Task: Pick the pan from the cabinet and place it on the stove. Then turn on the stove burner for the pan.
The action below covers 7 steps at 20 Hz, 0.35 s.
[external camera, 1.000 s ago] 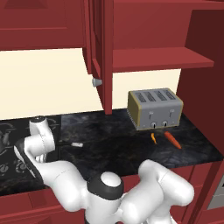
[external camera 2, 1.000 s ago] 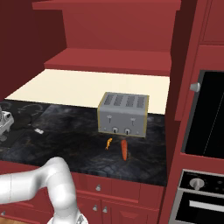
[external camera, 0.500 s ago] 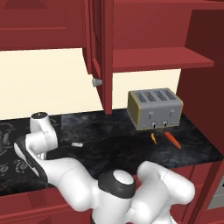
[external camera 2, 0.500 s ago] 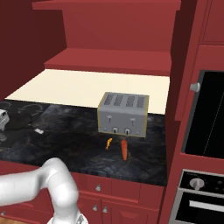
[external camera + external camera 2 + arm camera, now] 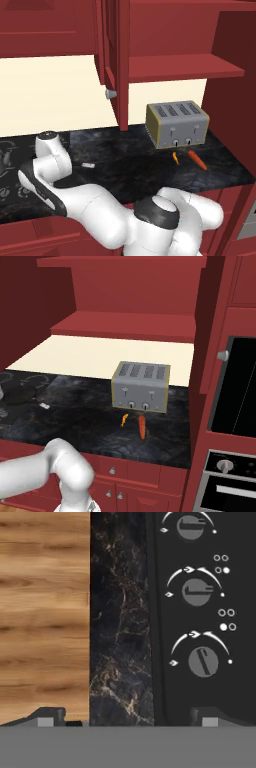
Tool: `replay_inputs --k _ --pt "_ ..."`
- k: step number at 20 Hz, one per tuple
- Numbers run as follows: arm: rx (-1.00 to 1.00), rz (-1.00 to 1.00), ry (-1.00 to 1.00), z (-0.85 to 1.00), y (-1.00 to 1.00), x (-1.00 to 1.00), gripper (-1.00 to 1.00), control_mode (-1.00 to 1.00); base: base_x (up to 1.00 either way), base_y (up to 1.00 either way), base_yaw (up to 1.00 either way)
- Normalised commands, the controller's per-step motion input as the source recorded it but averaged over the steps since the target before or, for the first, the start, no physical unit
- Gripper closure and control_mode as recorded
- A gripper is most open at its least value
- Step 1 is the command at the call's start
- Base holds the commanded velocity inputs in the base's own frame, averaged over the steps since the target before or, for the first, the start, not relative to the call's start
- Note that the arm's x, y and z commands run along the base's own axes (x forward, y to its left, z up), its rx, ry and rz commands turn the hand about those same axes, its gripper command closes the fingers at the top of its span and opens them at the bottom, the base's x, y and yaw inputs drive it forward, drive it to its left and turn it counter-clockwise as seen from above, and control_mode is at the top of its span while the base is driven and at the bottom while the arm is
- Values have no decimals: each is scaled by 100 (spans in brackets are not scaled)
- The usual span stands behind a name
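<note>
With the pan (image 5: 22, 394) set on the stove (image 5: 170, 637), the tool (image 5: 127, 719), spread empty, must next centre on a knob (image 5: 203, 661).

Black stove (image 5: 200, 612) w/ grey knobs (image 5: 203, 661), dark marbled countertop (image 5: 120, 622), grey toaster (image 5: 176, 125), orange carrot (image 5: 197, 159)

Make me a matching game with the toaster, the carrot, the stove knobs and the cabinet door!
Things:
1. toaster
2. carrot
3. stove knobs
4. cabinet door

Descriptions:
A. orange, lying on the dark counter
B. dark red, swung open
C. grey with four slots
D. round, on a black panel beside the marbled counter edge

Pairs: 1-C, 2-A, 3-D, 4-B
</note>
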Motion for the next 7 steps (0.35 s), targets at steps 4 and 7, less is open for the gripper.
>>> replay_inputs --k 4,7 --pt "1 0 -6 3 -11 -41 -100 -100 0 0 0" --pt "2 0 -8 18 -15 -36 -100 -100 0 0 0"
